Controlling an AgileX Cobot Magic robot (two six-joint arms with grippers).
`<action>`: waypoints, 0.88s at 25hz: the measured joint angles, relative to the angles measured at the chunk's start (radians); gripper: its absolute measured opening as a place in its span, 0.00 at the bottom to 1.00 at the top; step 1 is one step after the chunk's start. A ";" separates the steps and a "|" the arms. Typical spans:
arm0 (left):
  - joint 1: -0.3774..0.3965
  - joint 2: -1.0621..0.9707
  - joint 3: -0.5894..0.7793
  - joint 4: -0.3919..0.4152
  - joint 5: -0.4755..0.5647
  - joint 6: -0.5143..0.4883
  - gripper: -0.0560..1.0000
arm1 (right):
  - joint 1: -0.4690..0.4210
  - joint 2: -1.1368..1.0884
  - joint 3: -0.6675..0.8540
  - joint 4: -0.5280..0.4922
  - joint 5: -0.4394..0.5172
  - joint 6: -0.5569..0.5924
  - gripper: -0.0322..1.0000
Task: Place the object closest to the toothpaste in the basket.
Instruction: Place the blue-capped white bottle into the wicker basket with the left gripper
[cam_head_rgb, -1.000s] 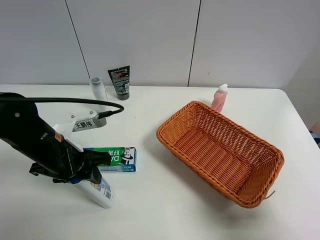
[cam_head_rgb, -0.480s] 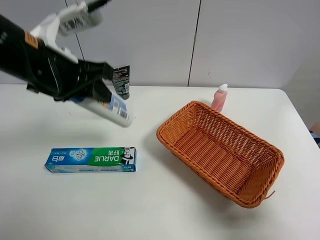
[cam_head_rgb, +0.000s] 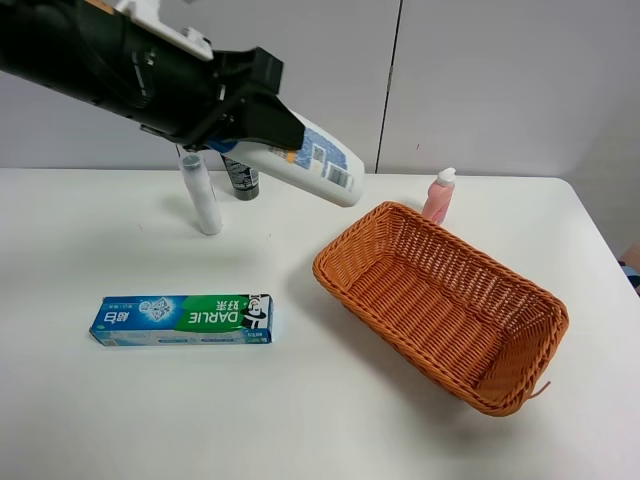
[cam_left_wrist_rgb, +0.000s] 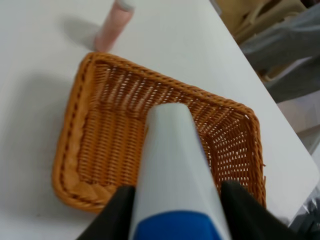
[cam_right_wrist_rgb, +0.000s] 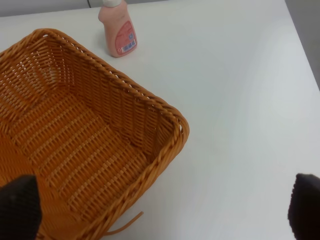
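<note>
White table (cam_head_rgb: 300, 420) below: my left arm stretches high toward the basket (cam_head_rgb: 440, 300), left gripper (cam_head_rgb: 262, 110) clamped on the tube (cam_head_rgb: 320, 165), which hangs tilted in the air just short of the basket's rim. My right gripper (cam_right_wrist_rgb: 161, 205) gapes wide in front of the basket.

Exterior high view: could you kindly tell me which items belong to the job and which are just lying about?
Job: white bottle, held in the left pincer; wicker basket; Darlie toothpaste box.
Lying about: pink bottle; black tube; slim pale bottle.
</note>
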 joint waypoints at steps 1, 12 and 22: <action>-0.014 0.024 0.000 -0.020 -0.021 0.032 0.41 | 0.000 0.000 0.000 0.000 0.000 0.000 0.99; -0.105 0.279 0.000 -0.088 -0.158 0.159 0.41 | 0.000 0.000 0.000 0.000 0.000 0.000 0.99; -0.105 0.403 0.000 -0.229 -0.229 0.160 0.41 | 0.000 0.000 0.000 0.000 0.000 0.000 0.99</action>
